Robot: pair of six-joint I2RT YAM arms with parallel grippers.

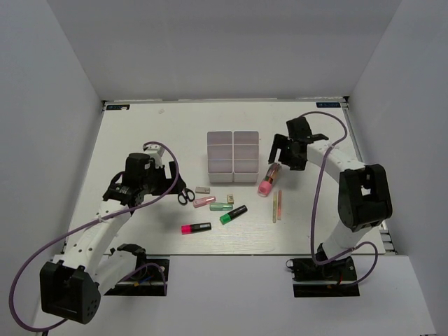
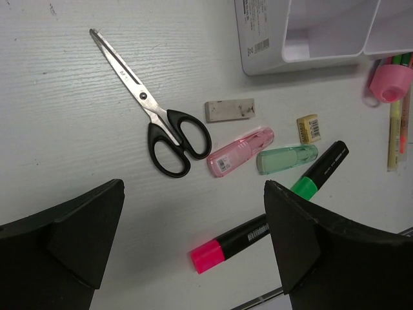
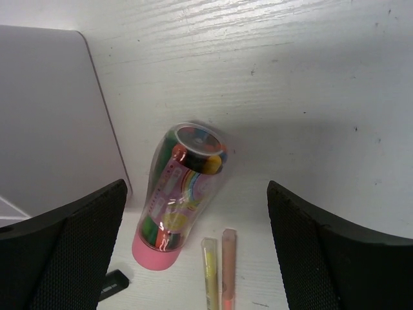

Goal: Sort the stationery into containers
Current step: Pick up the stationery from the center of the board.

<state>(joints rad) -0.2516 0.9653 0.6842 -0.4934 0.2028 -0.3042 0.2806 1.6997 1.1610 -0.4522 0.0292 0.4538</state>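
Left pincer [image 2: 193, 187] hangs over the table [image 1: 140, 140] with its jaws spread wide, gripping nothing; the black-handled scissors [image 2: 169, 139] lie just ahead of it, handles toward the pincer and blades pointing away. Also ahead, past the scissors' handles, sit a grey eraser [image 2: 230, 110], a pastel pink marker [image 2: 240, 152], a pastel green marker [image 2: 287, 158] and a little yellow eraser [image 2: 308, 128], all near each other but apart; the pink highlighter [image 2: 226, 244] lies right under the gap, its black end slipping behind the finger on the right of the wrist view, and the green highlighter [image 2: 321, 173] is just beyond that same finger. The bins [image 1: 231, 171] are farther ahead, well apart from this pincer. Right pincer [image 3: 196, 187] is wide open too, holding nothing; the fat pink tube [image 3: 177, 194] lies on its side squarely in the gap between the jaws, touching neither, pink end nearer the pincer; the two thin sticks [image 3: 210, 274] lie side by side just next to that pink end; the bins' wall is close by the finger on the left of its wrist view.
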